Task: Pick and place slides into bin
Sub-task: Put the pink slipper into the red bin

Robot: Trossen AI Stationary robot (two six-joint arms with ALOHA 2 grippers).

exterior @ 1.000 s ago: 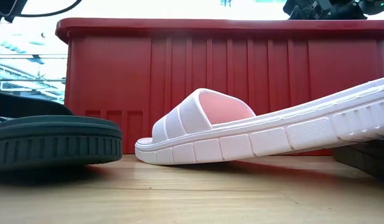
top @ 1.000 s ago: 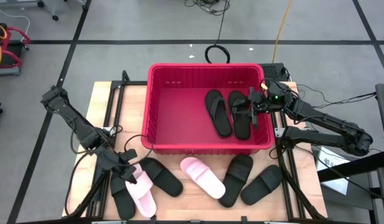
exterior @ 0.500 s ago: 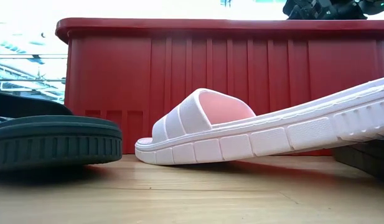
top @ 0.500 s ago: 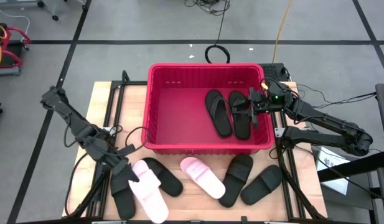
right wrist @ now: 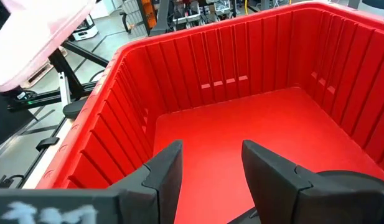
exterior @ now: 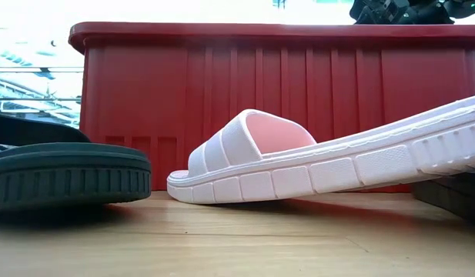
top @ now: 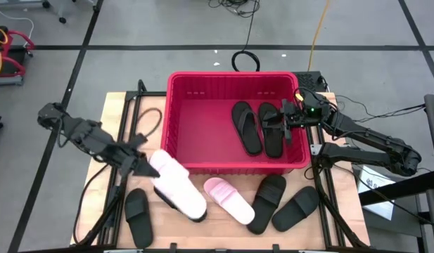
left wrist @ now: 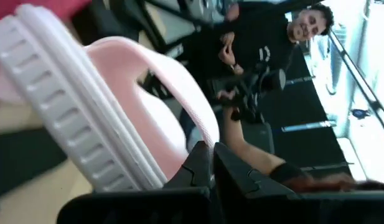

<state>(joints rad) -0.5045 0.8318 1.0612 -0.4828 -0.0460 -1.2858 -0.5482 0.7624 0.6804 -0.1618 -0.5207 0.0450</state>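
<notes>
Wooden table [top: 224,223] carries everything. Red bin [top: 180,119] sits at the table's far middle, rim thick, walls ribbed; from table height its near wall [exterior: 299,100] fills the background.

Inside the bin, right half — two black slides [top: 247,127] lying side by side, straps up.

Left gripper [top: 148,163] hangs just off the bin's near-left corner, fingers clamped on a pale pink slide [top: 178,184]. That slide is held in the air, stretching from the gripper toward the table's near edge, over a black slide mostly hidden beneath it. In the left wrist view its ridged sole edge [left wrist: 73,118] and strap run right up to the closed fingertips.

Second pink slide [top: 228,199] rests on the table in front of the bin; same one seen low and close [exterior: 252,154]. Three more black slides in plain view on the table: one near-left [top: 138,215], two near-right [top: 267,199].

Right gripper [top: 285,121] hovers over the bin's right side, above the two black slides — fingers [right wrist: 163,171] spread apart, nothing between them.
</notes>
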